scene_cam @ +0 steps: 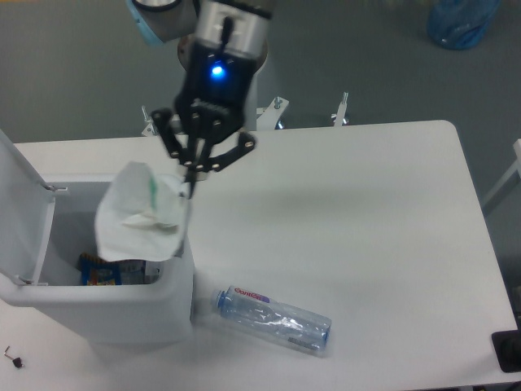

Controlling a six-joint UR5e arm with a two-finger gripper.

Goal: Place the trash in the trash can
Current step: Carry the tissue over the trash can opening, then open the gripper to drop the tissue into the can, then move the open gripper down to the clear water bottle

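Fingers (189, 184) downward (pinching wrapper (139, 212)) over bin (122, 314)

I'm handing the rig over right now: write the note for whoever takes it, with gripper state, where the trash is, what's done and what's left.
Gripper: shut on the paper wrapper, which hangs above the open trash can, not yet released.
Plastic bottle: lying on the table to the right of the can, untouched.
Can: lid flipped up; some colourful packaging already lies at the bottom.
Done: wrapper picked up and carried to the can.
Left: drop the wrapper in, then fetch the bottle and bin it.
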